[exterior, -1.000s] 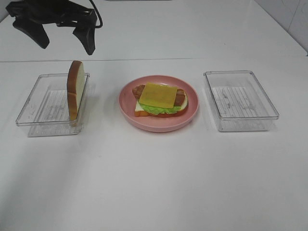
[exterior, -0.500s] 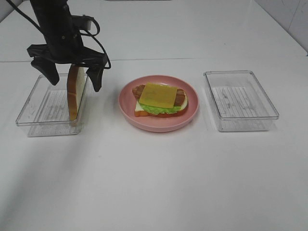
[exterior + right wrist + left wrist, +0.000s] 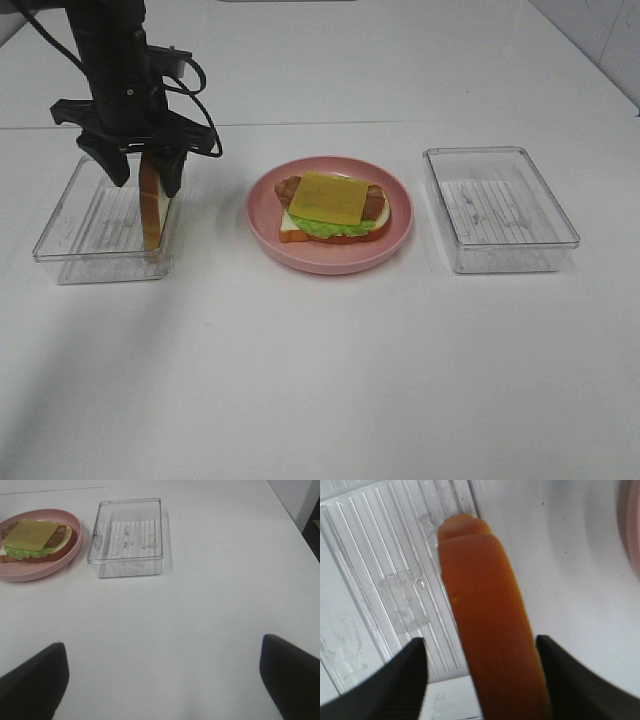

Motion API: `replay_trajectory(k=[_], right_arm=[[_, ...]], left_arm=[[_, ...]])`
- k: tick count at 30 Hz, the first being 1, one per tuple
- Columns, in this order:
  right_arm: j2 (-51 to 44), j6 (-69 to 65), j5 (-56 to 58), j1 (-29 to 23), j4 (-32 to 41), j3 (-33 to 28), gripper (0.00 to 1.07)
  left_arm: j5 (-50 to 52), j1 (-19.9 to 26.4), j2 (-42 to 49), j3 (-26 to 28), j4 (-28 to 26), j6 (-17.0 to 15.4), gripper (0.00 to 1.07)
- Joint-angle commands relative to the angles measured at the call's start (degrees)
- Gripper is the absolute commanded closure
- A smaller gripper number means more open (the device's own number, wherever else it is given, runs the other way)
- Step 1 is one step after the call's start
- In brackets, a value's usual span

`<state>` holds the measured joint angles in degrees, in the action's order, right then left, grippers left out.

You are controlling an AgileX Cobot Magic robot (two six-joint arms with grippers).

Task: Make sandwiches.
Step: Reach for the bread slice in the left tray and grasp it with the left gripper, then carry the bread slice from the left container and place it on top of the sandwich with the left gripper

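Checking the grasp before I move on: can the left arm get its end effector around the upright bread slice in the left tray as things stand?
Probably yes. The left end effector straddles the bread slice, a finger on each side, and the left tray holds nothing else to block it.

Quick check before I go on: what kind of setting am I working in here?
Most likely a lab or test bench, not a real kitchen: a bare white table, toy sandwich parts on a pink plate, and two clear plastic trays, one holding an upright bread slice.
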<state>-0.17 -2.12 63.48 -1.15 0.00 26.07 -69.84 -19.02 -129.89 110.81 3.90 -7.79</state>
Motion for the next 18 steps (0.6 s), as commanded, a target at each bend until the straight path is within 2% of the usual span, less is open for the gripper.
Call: replay_trajectory(k=[1, 3, 13, 15, 18], right_arm=[[-1.49, 0.29, -0.46, 0.06, 0.0, -0.17, 0.09], [-1.49, 0.29, -0.46, 0.06, 0.0, -0.17, 0.09], [-1.49, 0.29, -0.46, 0.06, 0.0, -0.17, 0.09], [-1.49, 0.29, -0.46, 0.06, 0.0, -0.17, 0.09], [-1.49, 0.29, -0.46, 0.06, 0.0, -0.17, 0.09]], left_arm=[[-5.16, 0.06, -0.17, -0.29, 1.66, -0.46, 1.04], [-5.56, 0.06, -0.17, -0.29, 2.29, -0.23, 1.07], [-4.98, 0.06, -0.17, -0.29, 2.75, -0.8, 1.07], [-4.93, 0.06, -0.17, -0.29, 2.75, -3.32, 1.07], [-5.27, 0.06, -0.17, -0.29, 2.58, -3.72, 1.07]])
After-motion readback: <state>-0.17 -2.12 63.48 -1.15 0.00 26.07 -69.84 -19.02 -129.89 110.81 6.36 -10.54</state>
